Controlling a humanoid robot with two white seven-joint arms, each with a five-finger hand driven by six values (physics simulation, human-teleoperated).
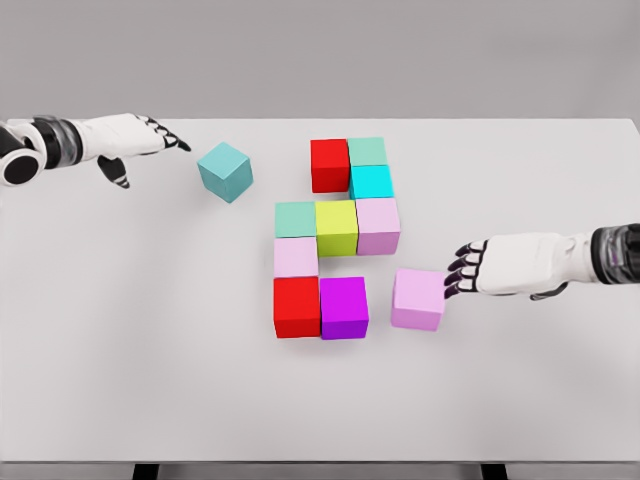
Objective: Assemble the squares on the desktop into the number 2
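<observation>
Near the table's (pixel 120 400) far-left edge the left hand (pixel 130 140) hovers with fingers loosely spread, holding nothing, a teal cube (pixel 224 171) just beside it. Nine cubes (pixel 335 235) cluster mid-table. Right of them, the right hand's (pixel 500 265) curled fingertips (pixel 458 275) touch a pink cube (pixel 418 299) lying slightly apart, toward the right edge.

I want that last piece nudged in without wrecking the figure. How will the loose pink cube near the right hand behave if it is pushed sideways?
The loose pink cube looks rigid and flat-based, so it should slide, not roll. It sits slightly askew, so an off-centre push from the right hand may turn it. The purple cube beside the gap could get shoved.
</observation>
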